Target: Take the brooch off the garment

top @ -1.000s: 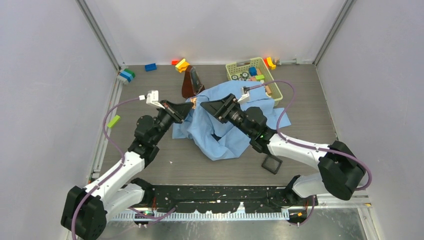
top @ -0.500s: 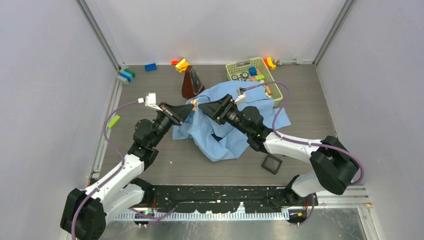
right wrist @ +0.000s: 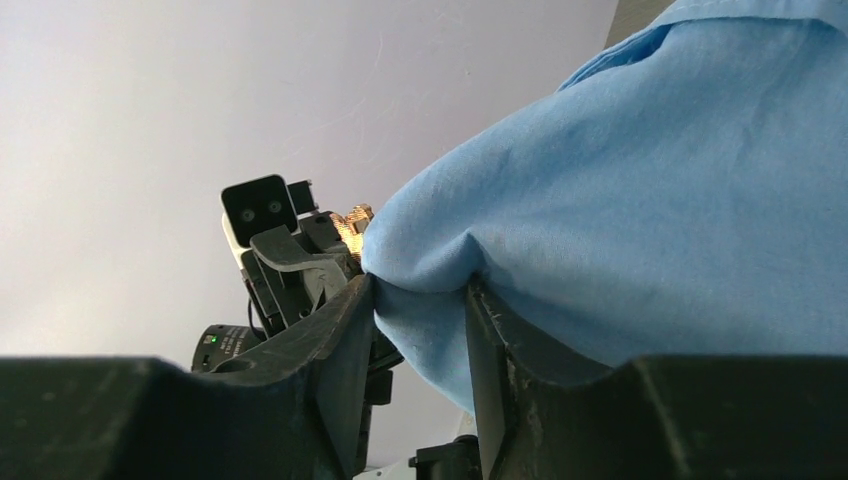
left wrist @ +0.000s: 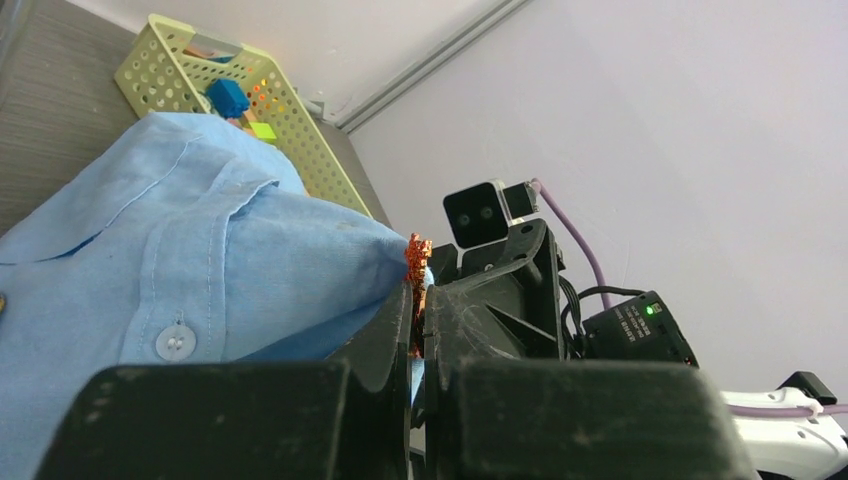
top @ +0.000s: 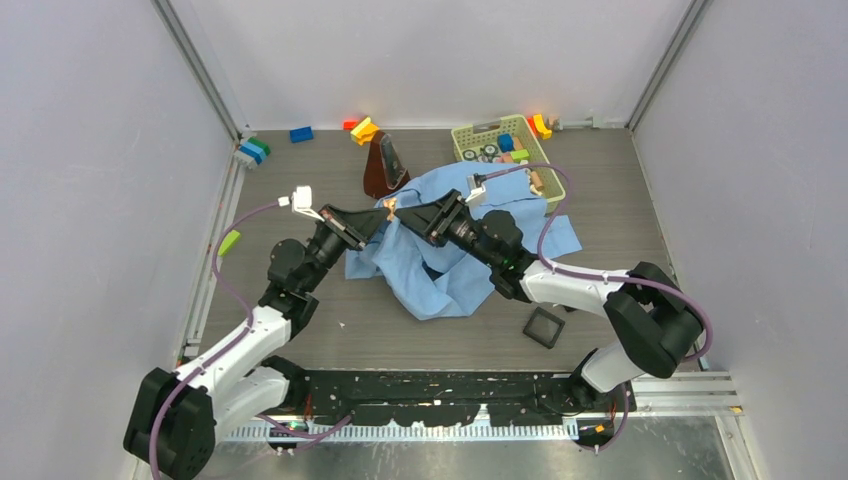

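Copper-orange glittery brooch sits at the peak of a raised fold of the light-blue cloth shirt, up off the grey wood-grain table and between my two arms. My left gripper is closed to a thin slit, with the brooch nipped at its tips. My right gripper is closing on a bunch of shirt cloth just beside the brooch, jaws part-closed round the fold. My read on why: the right side will anchor the fabric taut so the left can draw the pin away. The rest of the shirt hangs down and lies heaped on the table under us. The pin or clasp is hidden behind cloth and my own fingers, so I can't tell whether it is free of the cloth. From above the brooch is only a small orange speck. A pale yellow-green perforated plastic basket behind the shirt is partly covered by it, toy blocks among its contents.
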Controlling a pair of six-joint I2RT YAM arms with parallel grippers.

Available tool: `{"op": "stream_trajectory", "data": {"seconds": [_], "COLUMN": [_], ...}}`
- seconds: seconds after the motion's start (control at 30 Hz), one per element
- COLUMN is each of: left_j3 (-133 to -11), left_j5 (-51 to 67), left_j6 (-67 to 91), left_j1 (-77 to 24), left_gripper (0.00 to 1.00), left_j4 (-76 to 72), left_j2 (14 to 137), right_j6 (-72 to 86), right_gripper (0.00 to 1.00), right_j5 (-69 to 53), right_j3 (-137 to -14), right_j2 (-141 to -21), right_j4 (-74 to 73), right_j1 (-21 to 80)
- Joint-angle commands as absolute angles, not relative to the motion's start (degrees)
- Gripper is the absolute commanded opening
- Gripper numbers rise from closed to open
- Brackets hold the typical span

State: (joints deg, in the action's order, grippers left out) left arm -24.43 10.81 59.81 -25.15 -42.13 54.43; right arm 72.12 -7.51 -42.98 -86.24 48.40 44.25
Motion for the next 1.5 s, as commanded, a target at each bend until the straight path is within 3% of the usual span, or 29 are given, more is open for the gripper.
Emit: {"op": "stream_trajectory", "data": {"seconds": [0.0,0.2,0.5,0.57,0.63,0.7,0.8,1.03,1.23,1.47], "left_j3": [-25.09,-25.87,-26.93,-27.06,-26.87,-26.6,-25.89,-24.31,-23.65,-23.54], "left_j5": [16.03,18.9,19.84,18.28,16.66,15.87,15.58,15.82,14.56,16.03], "left_j6": [60.68,60.19,57.3,55.96,55.08,55.09,57.48,63.13,65.32,66.34], "left_j1": [-25.58,-25.57,-25.58,-25.58,-25.58,-25.58,-25.58,-25.58,-25.58,-25.58], "left_gripper": [0.0,0.0,0.0,0.0,0.0,0.0,0.0,0.0,0.0,0.0], "left_j4": [-52.2,-53.56,-45.43,-42.14,-39.63,-38.89,-40.28,-46.48,-47.34,-49.38], "left_j2": [54.07,54.91,53.36,52.17,50.9,50.18,50.03,52.17,51.41,51.32], "right_j6": [73.34,73.73,71.97,71.19,70.81,71.19,72.76,74.12,73.96,77.83], "right_gripper": [0.41,0.35,0.38,0.41,0.49,0.67,0.74,0.64,0.63,0.51], "right_j5": [-8.42,-9.61,-14.46,-14.68,-14.44,-14.16,-14.1,-14.39,-13.85,-12.9], "right_j3": [-45.25,-46.89,-48.9,-48.11,-46.63,-44.61,-42.25,-39.9,-38.09,-38.16], "right_j2": [-86.78,-87.36,-88.23,-87.64,-86.9,-86.17,-85.9,-85.68,-84.1,-85.15], "right_j4": [52.78,48.93,47.01,47.05,48.22,51.5,57.63,66.07,68.74,71.62], "right_j1": [44.47,44.39,44.38,44.38,44.27,43.99,43.4,43.18,42.88,41.77]}}
